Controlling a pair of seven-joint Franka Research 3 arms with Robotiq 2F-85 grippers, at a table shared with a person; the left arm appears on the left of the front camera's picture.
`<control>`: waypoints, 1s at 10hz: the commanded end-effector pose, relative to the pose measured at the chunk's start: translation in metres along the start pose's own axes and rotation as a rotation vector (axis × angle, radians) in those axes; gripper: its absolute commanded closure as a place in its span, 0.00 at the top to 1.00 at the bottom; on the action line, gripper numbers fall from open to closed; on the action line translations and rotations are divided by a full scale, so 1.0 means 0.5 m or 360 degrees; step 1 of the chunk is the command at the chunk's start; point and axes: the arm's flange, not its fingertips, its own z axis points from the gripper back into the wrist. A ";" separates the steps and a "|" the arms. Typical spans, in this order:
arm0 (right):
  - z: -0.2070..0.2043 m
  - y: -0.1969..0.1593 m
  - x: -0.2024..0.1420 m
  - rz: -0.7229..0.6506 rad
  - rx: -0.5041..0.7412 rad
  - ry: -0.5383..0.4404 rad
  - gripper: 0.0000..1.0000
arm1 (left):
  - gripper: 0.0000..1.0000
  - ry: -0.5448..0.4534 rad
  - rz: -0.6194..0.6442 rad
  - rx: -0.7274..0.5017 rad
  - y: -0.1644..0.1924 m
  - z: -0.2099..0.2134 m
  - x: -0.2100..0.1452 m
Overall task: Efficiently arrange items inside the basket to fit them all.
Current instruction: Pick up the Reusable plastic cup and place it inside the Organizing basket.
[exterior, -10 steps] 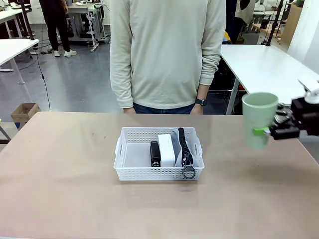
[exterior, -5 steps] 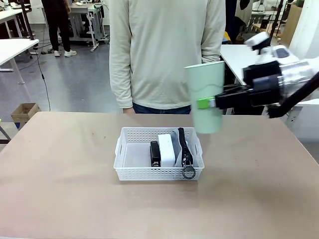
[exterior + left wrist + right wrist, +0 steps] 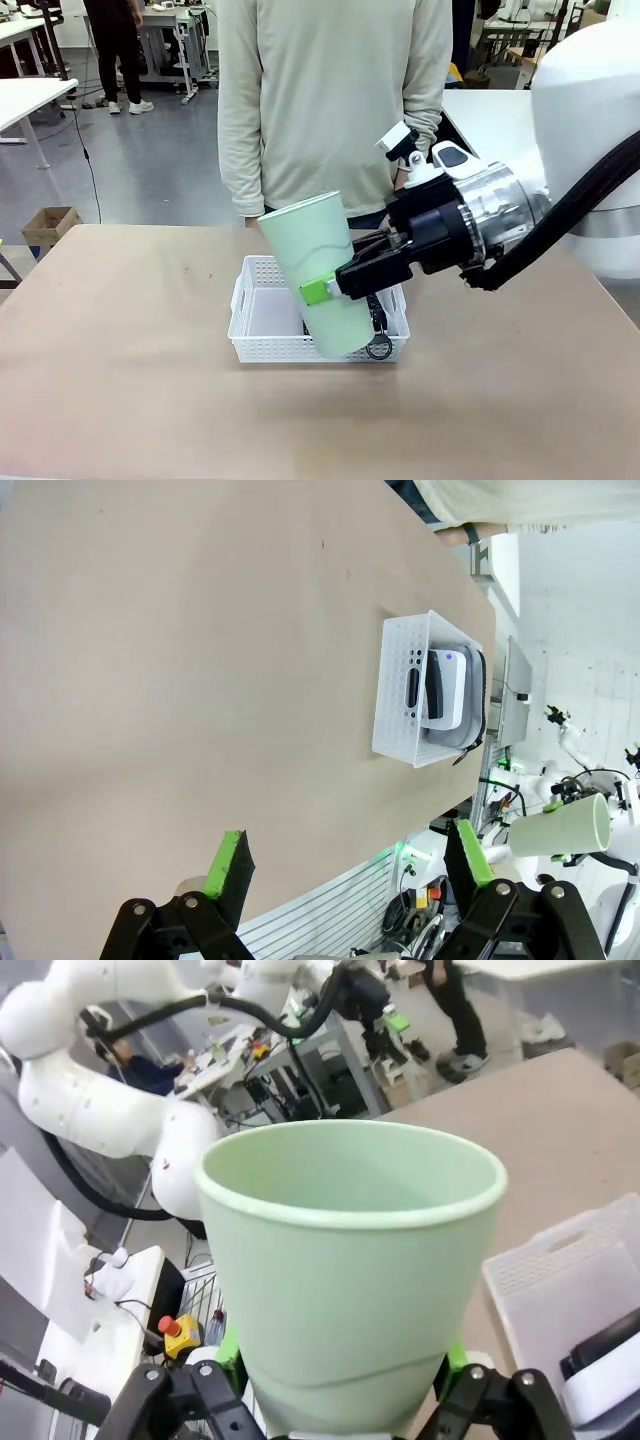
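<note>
Since a second ago the pale green cup [image 3: 320,275] has been carried from out at 3 o'clock, past the worktop [image 3: 120,380] edge, to right over the white basket [image 3: 262,325], and it's now tipped with its mouth leaning toward 11 o'clock. It's clamped by the right tool [image 3: 330,288], the jaws closed on its lower wall, green pads pressed either side. The left tool [image 3: 345,855] is spread wide with nothing held, hanging well above the bare worktop.

What could go wrong: the cup is tall and tilted, so if it's lowered as is, its base could be caught on the basket's near rim or knocked into the stuff already packed. If it's let go while tilted, it'd probably roll.

In the basket, seen from the left wrist, the white box [image 3: 447,685] is tucked against the grey pouch [image 3: 478,695] on one side, with the black stapler [image 3: 413,688] just beside the box. The other half looks free, and from the front it's mostly in view beside the cup.
</note>
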 end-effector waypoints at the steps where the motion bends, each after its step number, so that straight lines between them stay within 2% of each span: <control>1: 0.033 -0.010 0.014 -0.0001 -0.0052 -0.0067 0.85 | 1.00 0.0013 -0.0028 -0.0004 0.005 0.006 -0.006; 4: 0.032 -0.012 0.011 -0.0013 -0.0029 -0.0062 0.85 | 1.00 0.0013 -0.0028 -0.0004 0.005 0.006 -0.006; 6: -0.028 0.049 0.127 -0.0329 -0.0268 0.0141 0.85 | 1.00 0.0013 -0.0028 -0.0004 0.005 0.006 -0.006; 7: -0.054 0.079 0.163 -0.0500 -0.0390 0.0215 0.85 | 1.00 0.0013 -0.0028 -0.0004 0.005 0.006 -0.006; 8: -0.080 0.093 0.182 -0.0627 -0.0491 0.0334 0.85 | 1.00 0.0013 -0.0028 -0.0004 0.005 0.006 -0.006; 9: -0.101 0.092 0.189 -0.0840 -0.0719 0.0387 0.85 | 1.00 0.0013 -0.0028 -0.0004 0.005 0.006 -0.006; 10: -0.119 0.078 0.191 -0.0933 -0.0812 0.0406 0.85 | 1.00 0.0013 -0.0028 -0.0004 0.005 0.006 -0.006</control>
